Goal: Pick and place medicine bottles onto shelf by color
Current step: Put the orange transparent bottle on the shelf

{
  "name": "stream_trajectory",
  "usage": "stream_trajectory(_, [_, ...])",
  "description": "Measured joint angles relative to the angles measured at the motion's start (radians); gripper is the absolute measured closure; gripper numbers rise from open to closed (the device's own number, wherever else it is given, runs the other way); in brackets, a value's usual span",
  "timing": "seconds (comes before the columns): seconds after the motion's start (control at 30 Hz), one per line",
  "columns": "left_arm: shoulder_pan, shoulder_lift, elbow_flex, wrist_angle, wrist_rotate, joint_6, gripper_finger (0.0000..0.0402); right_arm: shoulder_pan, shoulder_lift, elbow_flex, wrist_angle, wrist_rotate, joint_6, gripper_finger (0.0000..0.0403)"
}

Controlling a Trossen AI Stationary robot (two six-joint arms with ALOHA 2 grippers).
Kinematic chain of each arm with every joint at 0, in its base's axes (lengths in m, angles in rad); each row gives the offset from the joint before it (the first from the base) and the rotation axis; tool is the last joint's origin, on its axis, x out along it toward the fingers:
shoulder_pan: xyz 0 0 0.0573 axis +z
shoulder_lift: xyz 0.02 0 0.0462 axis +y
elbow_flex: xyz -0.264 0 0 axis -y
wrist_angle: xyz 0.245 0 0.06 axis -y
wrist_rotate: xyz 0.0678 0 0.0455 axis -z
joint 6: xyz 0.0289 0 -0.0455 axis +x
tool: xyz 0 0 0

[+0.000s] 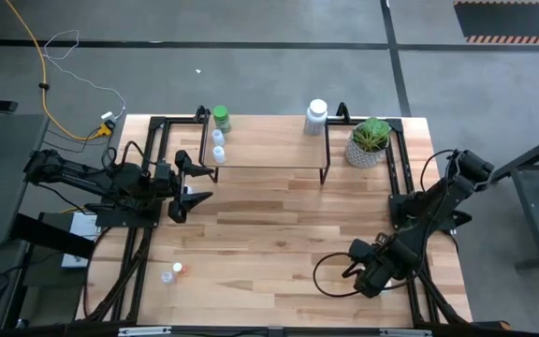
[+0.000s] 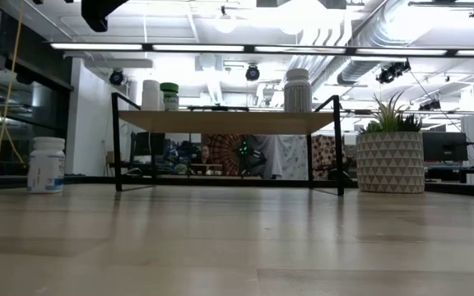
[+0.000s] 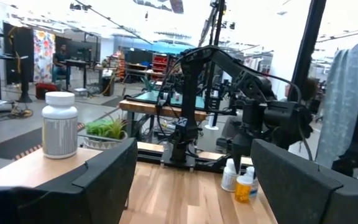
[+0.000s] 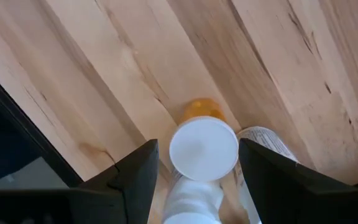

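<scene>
My right gripper points down near the table's front right, open. Its fingers flank a white-capped medicine bottle standing on the table. Two white bottles stand close against it. The high view hides all three under the gripper. The shelf at the far side carries a green-capped bottle, two small white bottles and a larger white bottle. My left gripper waits open, level, at the table's left. My right gripper comes at the white-capped bottle from above, a finger on either side of its cap. One finger stands right beside the cap's edge. I cannot tell whether it touches. The bottle stands upright on the table.
A potted plant stands beside the shelf's right end. Two more small bottles, one white-capped and one orange, sit near the front left. A black frame runs along the table's sides. Bare wood lies across the middle.
</scene>
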Motion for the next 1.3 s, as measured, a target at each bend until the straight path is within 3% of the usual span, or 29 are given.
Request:
stream_trajectory(0.4, [0.000,0.000,0.000,0.008,-0.016,0.000,0.0096,0.000,0.000,0.000,-0.004,-0.045,0.004,0.0091])
stream_trajectory(0.6, [0.000,0.000,0.000,0.008,-0.016,0.000,0.0096,0.000,0.000,0.000,-0.004,0.001,-0.026,0.0089])
stream_trajectory(1.03, [0.000,0.000,0.000,0.008,-0.016,-0.003,0.0096,0.000,0.001,-0.083,0.094,-0.053,-0.045,0.0089])
stream_trajectory(1.3, [0.000,0.000,0.000,0.008,-0.016,-0.008,0.0096,-0.003,0.001,-0.092,0.071,-0.028,-0.038,0.0089])
